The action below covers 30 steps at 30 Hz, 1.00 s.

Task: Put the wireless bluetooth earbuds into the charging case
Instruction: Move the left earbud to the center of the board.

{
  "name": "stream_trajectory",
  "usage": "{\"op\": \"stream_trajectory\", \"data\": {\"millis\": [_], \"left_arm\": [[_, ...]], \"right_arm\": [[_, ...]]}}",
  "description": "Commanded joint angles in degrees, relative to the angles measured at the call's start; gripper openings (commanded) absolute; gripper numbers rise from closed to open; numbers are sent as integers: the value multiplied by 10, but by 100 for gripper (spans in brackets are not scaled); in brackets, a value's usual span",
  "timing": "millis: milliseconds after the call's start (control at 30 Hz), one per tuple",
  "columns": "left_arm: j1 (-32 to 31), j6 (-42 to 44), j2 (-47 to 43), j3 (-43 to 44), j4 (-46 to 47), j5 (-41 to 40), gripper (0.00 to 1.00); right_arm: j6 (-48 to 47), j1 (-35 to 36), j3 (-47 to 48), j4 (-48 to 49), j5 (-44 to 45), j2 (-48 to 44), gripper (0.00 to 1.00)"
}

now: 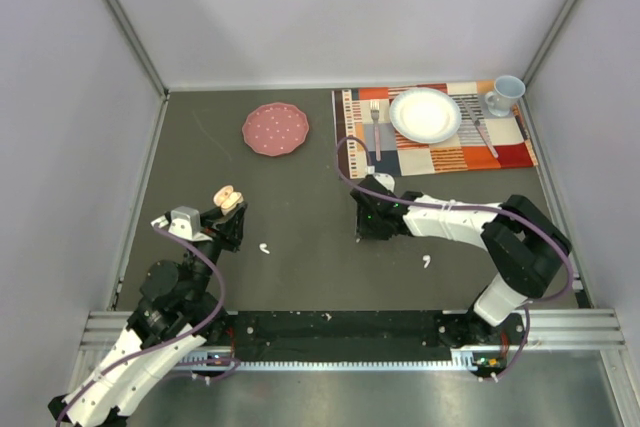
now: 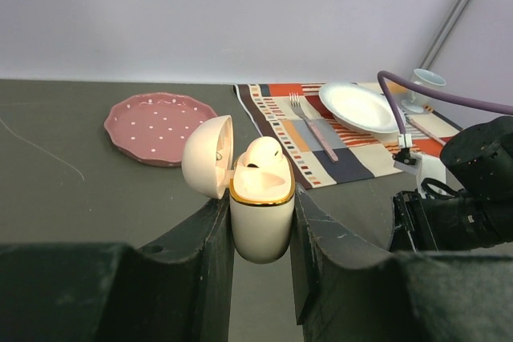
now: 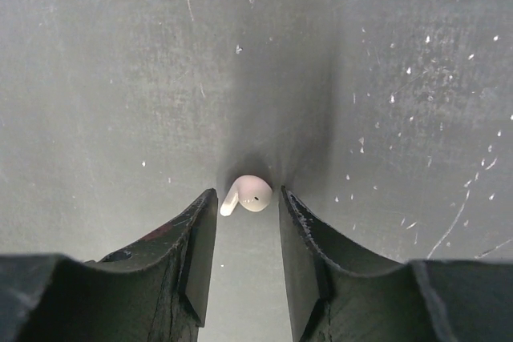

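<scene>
Cream charging case (image 2: 260, 234) is pinched in your left gripper (image 2: 260, 206) near the left edge of the desk (image 1: 300, 187), lid open, one seated earbud (image 2: 263, 159) inside. Your right gripper (image 3: 247, 198), mid-desk, is spread a little around a lying earbud (image 3: 252, 194). Squeeze slowly on its fat part so it doesn't pop out. Count: one case, four earbuds. Two lie loose toward the near edge: left loose earbud (image 1: 265, 248), right loose earbud (image 1: 426, 262).

Dish (image 1: 275, 129) left of placemat (image 1: 440, 159) with plate (image 1: 425, 114) and cup (image 1: 505, 94); nearer, on table (image 1: 300, 197), left earbud (image 1: 265, 248) and right earbud (image 1: 426, 262) apart.
</scene>
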Motion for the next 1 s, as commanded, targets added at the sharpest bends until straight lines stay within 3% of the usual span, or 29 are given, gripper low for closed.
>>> {"op": "stream_trajectory", "data": {"millis": [0, 333, 600, 967], "left_arm": [[-1, -7, -4, -2, 39, 5, 0], [-1, -8, -4, -7, 49, 5, 0], [-1, -8, -4, -5, 48, 5, 0], [-1, -9, -4, -8, 48, 3, 0]], "right_arm": [[29, -6, 16, -24, 33, 11, 36], [75, -3, 16, -33, 56, 17, 25], [81, 1, 28, -35, 64, 36, 25], [44, 8, 59, -74, 92, 49, 33]]}}
